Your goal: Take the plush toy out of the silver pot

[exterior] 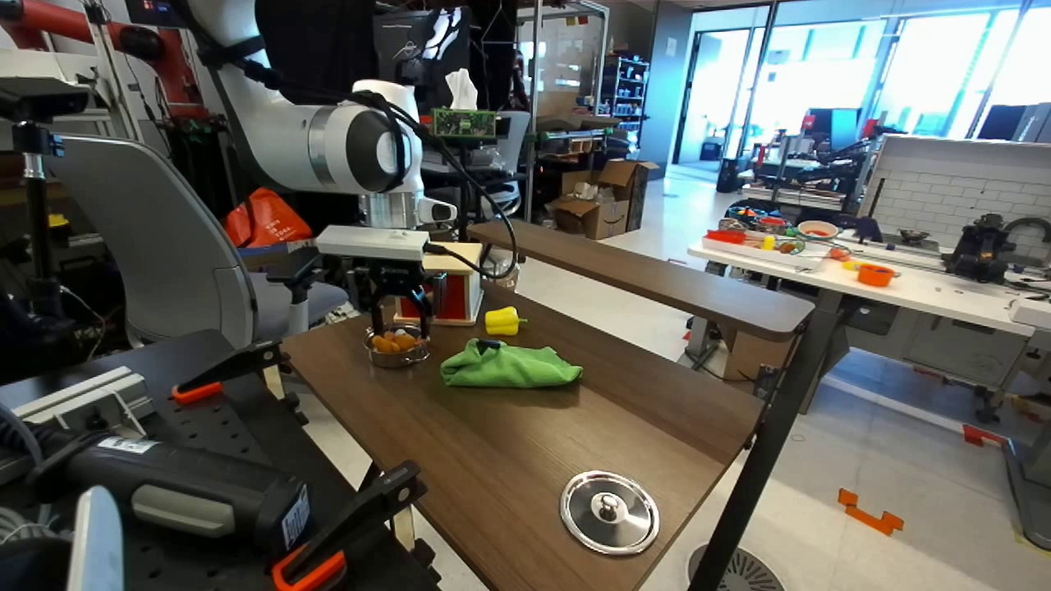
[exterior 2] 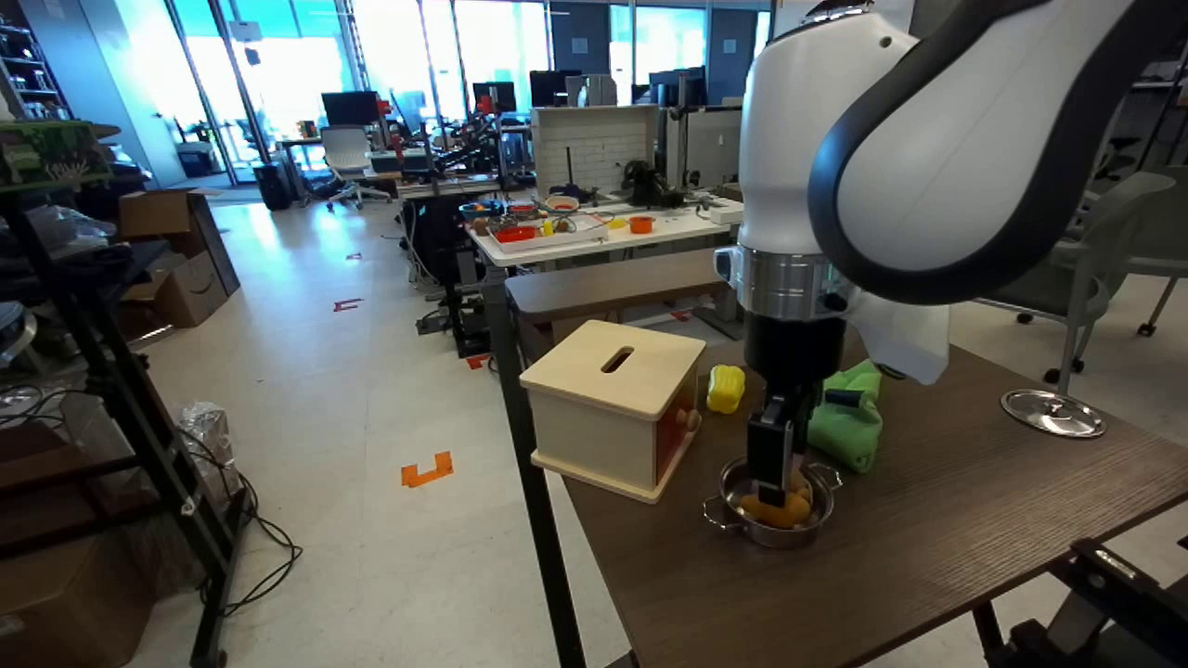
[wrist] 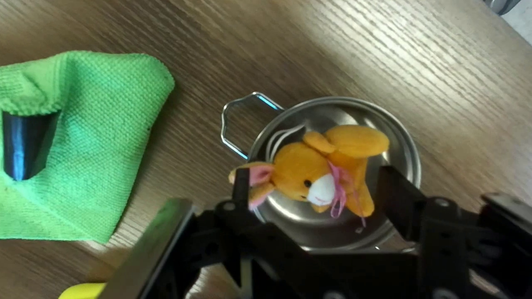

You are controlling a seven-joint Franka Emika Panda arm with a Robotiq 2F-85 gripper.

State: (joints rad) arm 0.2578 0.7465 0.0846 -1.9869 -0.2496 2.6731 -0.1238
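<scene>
The plush toy, a small orange soft animal with pink ears, a white muzzle and a pink ribbon, lies on its side in the silver pot. The toy (wrist: 297, 166) and the pot (wrist: 316, 230) show in the wrist view. One ear reaches over the pot's rim. In both exterior views the toy (exterior: 394, 341) (exterior 2: 778, 511) shows inside the pot (exterior: 396, 359) (exterior 2: 781, 537). My gripper (wrist: 314, 176) is open above the pot, one fingertip over the ears and one by the toy's lower body. In both exterior views the gripper (exterior: 401, 330) (exterior 2: 782, 481) points straight down at the pot's opening.
A green cloth (exterior: 509, 367) with a dark item on it lies beside the pot. A yellow pepper-like object (exterior: 502, 321) and a wooden box (exterior 2: 594, 408) with a red front stand close by. A silver lid (exterior: 609, 513) lies farther along the table.
</scene>
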